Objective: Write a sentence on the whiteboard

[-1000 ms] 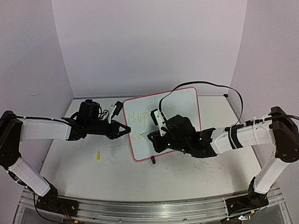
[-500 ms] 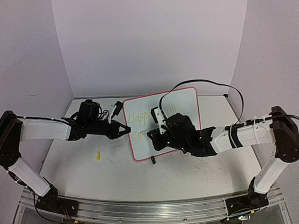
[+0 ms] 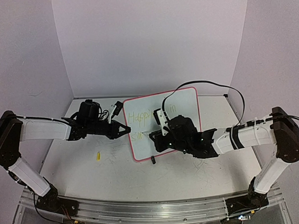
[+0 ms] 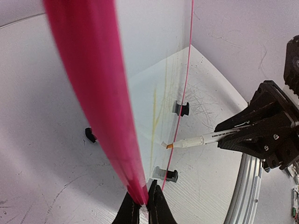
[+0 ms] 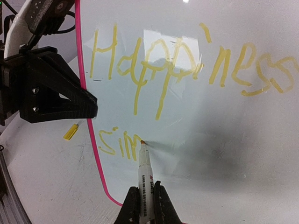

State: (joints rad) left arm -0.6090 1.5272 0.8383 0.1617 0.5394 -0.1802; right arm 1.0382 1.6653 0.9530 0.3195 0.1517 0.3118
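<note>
Inches toward three o'clock with slim white marker (image 5: 144, 175) clenched in right gripper (image 5: 145, 201), left gripper (image 4: 144, 200) pinching pink-rimmed rectangular whiteboard (image 5: 210, 140) at nine o'clock, leaving faint yellow sentence (image 5: 136, 93) at "sim".

Scribbled tabletop (image 3: 191, 174), whiteboard (image 3: 183, 103), small yellow piece (image 3: 98, 155)

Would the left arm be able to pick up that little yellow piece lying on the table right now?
Probably not yet: the left gripper is shut on the rim of the whiteboard and would have to let go first. The yellow piece itself lies uncovered nearby.
</note>
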